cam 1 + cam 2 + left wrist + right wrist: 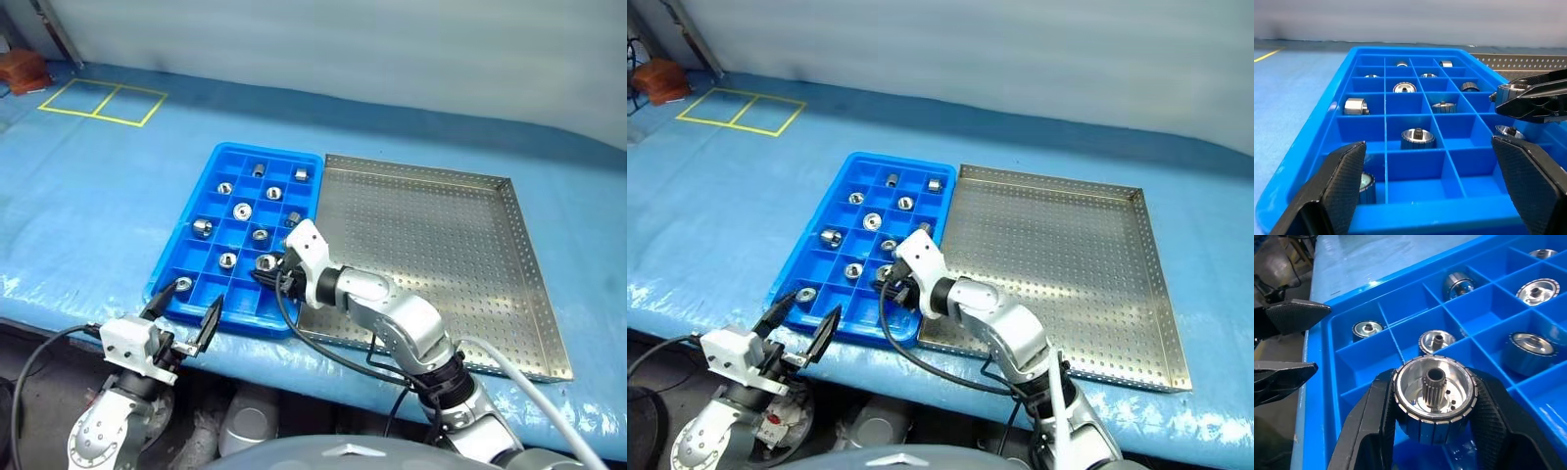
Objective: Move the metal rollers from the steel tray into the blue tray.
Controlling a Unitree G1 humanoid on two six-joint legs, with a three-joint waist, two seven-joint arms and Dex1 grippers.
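- A pale blue table cover (98,206) is lying over the whole work surface, glossy and a little wrinkled toward its near edge.
- Yellow tape (103,102) is marking out two joined rectangles on the cover at the far left, and a reddish-brown object (22,69) is sitting beyond them in the corner; what it is cannot be told.
- A plain pale wall (392,49) is running behind the table.
- No brand, label or writing can be read anywhere.
- The blue tray (220,157) is lying on the cover with the steel tray (441,245) just beside it on its right, their long edges close together.
- The steel tray's perforated base is lying bare.
- The metal rollers (243,210) are sitting one to a compartment across the blue tray, some upright, some on their sides.
- The right gripper (1432,431) is reaching over the near right part of the blue tray, clenched on one roller (1433,399), its toothed centre hub facing the wrist camera.
- The left gripper (184,311) is hanging at the near edge of the blue tray, fingers spread wide and holding nothing.
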